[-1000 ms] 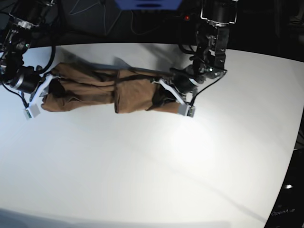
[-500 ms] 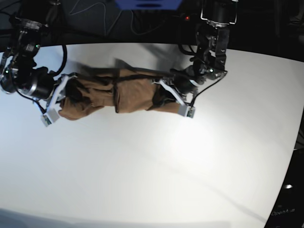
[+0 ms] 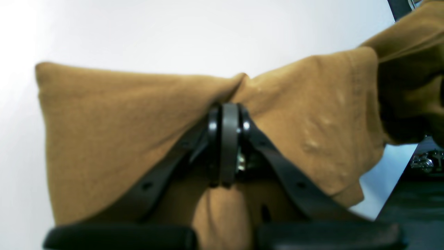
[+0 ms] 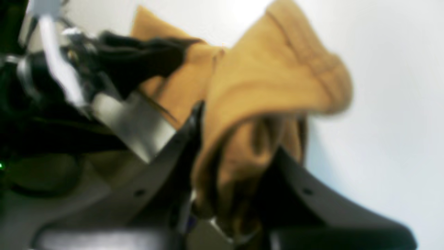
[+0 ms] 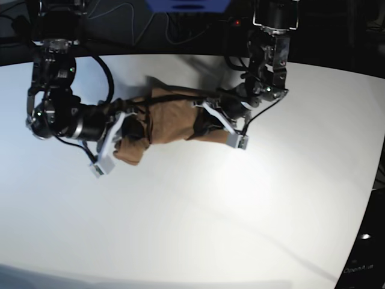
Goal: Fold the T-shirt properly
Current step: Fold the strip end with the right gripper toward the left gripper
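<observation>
The tan-brown T-shirt lies as a short bunched roll at the back of the white table. My left gripper, on the right of the base view, is shut on the shirt's right end. In its wrist view the fingertips pinch the cloth, which drapes to both sides. My right gripper is shut on the shirt's left end and holds it close to the roll's middle. Its wrist view shows folds of the fabric bunched between the dark fingers.
Dark cables and a blue box lie beyond the table's far edge. The table's curved right edge drops off to a dark floor. Both arm bodies stand over the back of the table.
My right gripper has carried the shirt's left end rightward and slightly toward the front, bunching the roll much shorter. The left gripper has stayed in place, still shut on the right end.
</observation>
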Robot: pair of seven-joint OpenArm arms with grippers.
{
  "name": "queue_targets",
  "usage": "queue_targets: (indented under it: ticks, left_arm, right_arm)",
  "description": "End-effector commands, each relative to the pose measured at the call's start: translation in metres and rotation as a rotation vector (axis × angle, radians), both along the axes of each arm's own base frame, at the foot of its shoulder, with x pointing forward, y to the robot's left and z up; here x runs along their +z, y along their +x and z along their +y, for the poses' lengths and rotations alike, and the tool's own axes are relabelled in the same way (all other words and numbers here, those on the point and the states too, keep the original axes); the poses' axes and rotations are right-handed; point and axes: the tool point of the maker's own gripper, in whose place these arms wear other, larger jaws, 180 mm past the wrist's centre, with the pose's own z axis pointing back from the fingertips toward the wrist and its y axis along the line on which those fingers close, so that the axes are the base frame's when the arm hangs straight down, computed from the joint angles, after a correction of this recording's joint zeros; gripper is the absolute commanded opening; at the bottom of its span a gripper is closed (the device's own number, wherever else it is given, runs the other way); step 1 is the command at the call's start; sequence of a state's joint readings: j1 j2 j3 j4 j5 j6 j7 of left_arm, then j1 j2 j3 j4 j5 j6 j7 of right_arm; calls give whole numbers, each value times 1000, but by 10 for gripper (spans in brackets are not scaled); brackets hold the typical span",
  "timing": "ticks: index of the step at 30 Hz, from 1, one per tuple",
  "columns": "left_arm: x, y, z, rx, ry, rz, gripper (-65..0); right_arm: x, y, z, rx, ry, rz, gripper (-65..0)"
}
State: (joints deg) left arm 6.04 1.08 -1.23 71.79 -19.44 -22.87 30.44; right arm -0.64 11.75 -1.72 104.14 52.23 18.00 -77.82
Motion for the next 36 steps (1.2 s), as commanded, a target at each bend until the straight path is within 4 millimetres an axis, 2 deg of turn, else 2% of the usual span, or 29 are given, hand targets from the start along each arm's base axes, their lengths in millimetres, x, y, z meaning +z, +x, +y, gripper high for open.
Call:
queue_targets:
  ticks: [1, 7, 13, 18, 22, 30, 32, 36]
  left_arm:
    - [-64, -64, 58, -22, 323, 309, -624]
    - [-63, -66, 50, -23, 312, 312, -624]
    - [-63, -64, 50, -22, 310, 309, -624]
    - [-63, -64, 50, -21, 307, 310, -624]
    - [-50, -58, 50, -19, 309, 276, -624]
    - [-6, -34, 52, -38, 336, 200, -624]
    - [-4, -32, 52, -39, 342, 194, -624]
    - [2, -20, 53, -36, 345, 172, -624]
  right_arm:
    - [14, 11, 4, -21, 33, -25, -640]
    - [5, 8, 24, -140, 50, 141, -641]
    - [-18, 6, 15, -251, -108, 195, -641]
    - [-25, 10, 10, -276, -208, 153, -641]
    - [-27, 12, 6, -289, -241, 142, -641]
    - [-23, 17, 2, -270, -274, 124, -643]
    - [-22, 19, 2, -296, -278, 133, -643]
    - [-22, 20, 16, -322, -281, 158, -643]
